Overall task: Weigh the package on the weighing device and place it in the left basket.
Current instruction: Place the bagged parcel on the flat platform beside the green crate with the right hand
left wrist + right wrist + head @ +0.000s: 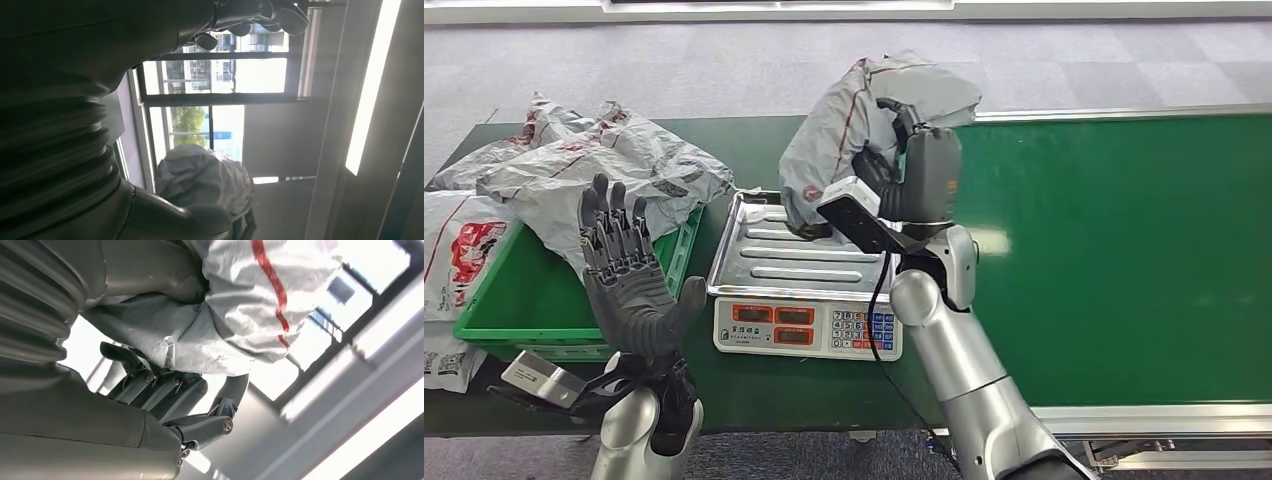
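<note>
Crinkled grey plastic package (pixel 849 120), faintly glossy, upper centre. Below it the scale (pixel 799 290) shows a ribbed, shiny metal pan and a smooth pale plastic front. Shiny green belt (pixel 1124 260) on the right, smooth green plastic basket (pixel 504 300) lower left.

Head view: I look forward and down from high on the body at the green table (pixel 1124 250), with the scale (pixel 809 290) near its front edge and both arms rising from below.
Left wrist view: I sit close behind the left hand (pixel 250 15), tipped upward toward windows and a ceiling light.
Right wrist view: I sit very close under the right hand (pixel 170 390), also facing up at ceiling lights.
Shared: all three views catch the grey package (pixel 864 110) (pixel 205 185) (pixel 240 305).
</note>
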Controlling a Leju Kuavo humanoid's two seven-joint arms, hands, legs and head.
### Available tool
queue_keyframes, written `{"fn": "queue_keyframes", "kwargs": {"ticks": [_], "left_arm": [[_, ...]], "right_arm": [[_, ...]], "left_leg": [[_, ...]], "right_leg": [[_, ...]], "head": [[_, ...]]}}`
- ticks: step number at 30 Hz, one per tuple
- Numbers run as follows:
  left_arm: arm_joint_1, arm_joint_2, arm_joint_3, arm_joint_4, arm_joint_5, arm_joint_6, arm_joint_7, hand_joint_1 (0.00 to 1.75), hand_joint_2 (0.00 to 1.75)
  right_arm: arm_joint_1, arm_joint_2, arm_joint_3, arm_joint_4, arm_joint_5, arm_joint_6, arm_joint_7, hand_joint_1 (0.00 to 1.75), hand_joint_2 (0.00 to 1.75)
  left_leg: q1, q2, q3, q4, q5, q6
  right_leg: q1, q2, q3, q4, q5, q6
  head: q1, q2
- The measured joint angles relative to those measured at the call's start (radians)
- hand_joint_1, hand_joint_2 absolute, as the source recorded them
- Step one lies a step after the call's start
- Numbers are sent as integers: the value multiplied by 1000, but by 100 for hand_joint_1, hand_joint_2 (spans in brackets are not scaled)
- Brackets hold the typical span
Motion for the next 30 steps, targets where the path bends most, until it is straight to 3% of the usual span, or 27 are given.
{"fn": "queue_keyframes", "kwargs": {"ticks": [5, 12, 16, 20, 25, 30], "left_arm": [[1, 2, 0, 0, 0, 1, 0, 0, 175], [2, 4, 0, 0, -8, 3, 0, 0, 175], [2, 4, 0, 0, -12, 5, 0, 0, 175], [8, 4, 1, -5, -18, 13, 0, 0, 175], [20, 5, 6, -16, -25, 19, 0, 0, 175], [37, 7, 16, -33, -40, 33, -1, 0, 175]], "right_arm": [[-33, 6, 81, 107, -21, -4, 11, 175, 175], [-47, 7, 112, 173, -36, -4, 11, 175, 175], [-49, 7, 127, 197, -48, -5, 16, 5, 175], [-62, 8, 143, 230, -28, 0, 63, 0, 0], [-68, 8, 164, 254, 12, 17, 101, 0, 0], [-63, 7, 166, 241, 73, 107, 160, 0, 0]], "left_leg": [[-1, 0, -2, 0, -1, 1], [-2, 0, -3, 1, -1, 1], [-2, 0, -3, 1, -1, 1], [-2, 0, -3, 1, -1, 1], [-2, 0, -3, 1, -1, 1], [-2, 0, -3, 1, -1, 1]], "right_leg": [[0, -1, -2, 0, 0, 0], [-2, -1, -2, 0, 0, 1], [-2, -1, -2, 0, 0, 1], [-2, -1, -2, 0, 0, 1], [-2, -2, -2, 0, 0, 1], [-2, -2, -2, 0, 0, 1]], "head": [[0, 0], [0, 0], [0, 0], [0, 0], [0, 0], [0, 0]]}}
